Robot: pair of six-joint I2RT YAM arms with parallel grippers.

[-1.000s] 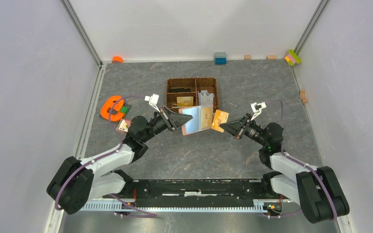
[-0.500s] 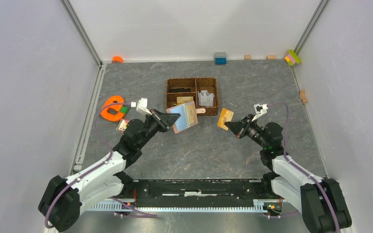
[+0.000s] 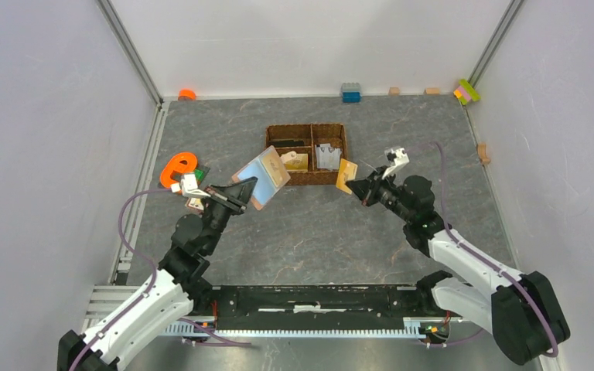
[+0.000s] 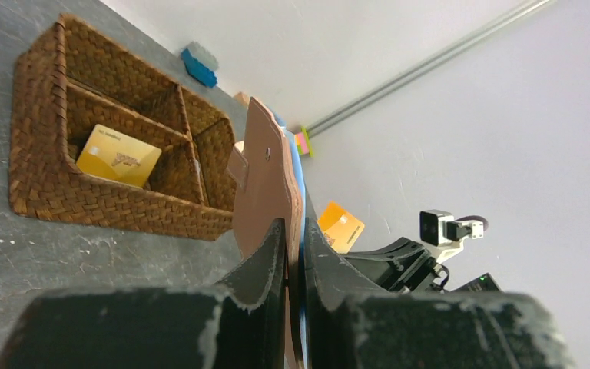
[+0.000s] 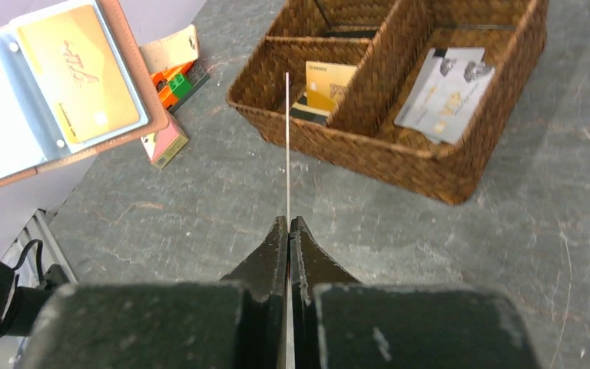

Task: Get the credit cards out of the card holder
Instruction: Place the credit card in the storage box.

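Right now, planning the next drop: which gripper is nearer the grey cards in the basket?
Right. The right gripper, pinching a gold card, hangs off the basket's front right corner near the grey cards; the left gripper, holding the card holder, is beyond its left side.

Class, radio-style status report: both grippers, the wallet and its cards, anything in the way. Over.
Left gripper shut on open wallet, gold card inside. Right gripper shut on second card, near basket. Nothing blocking.
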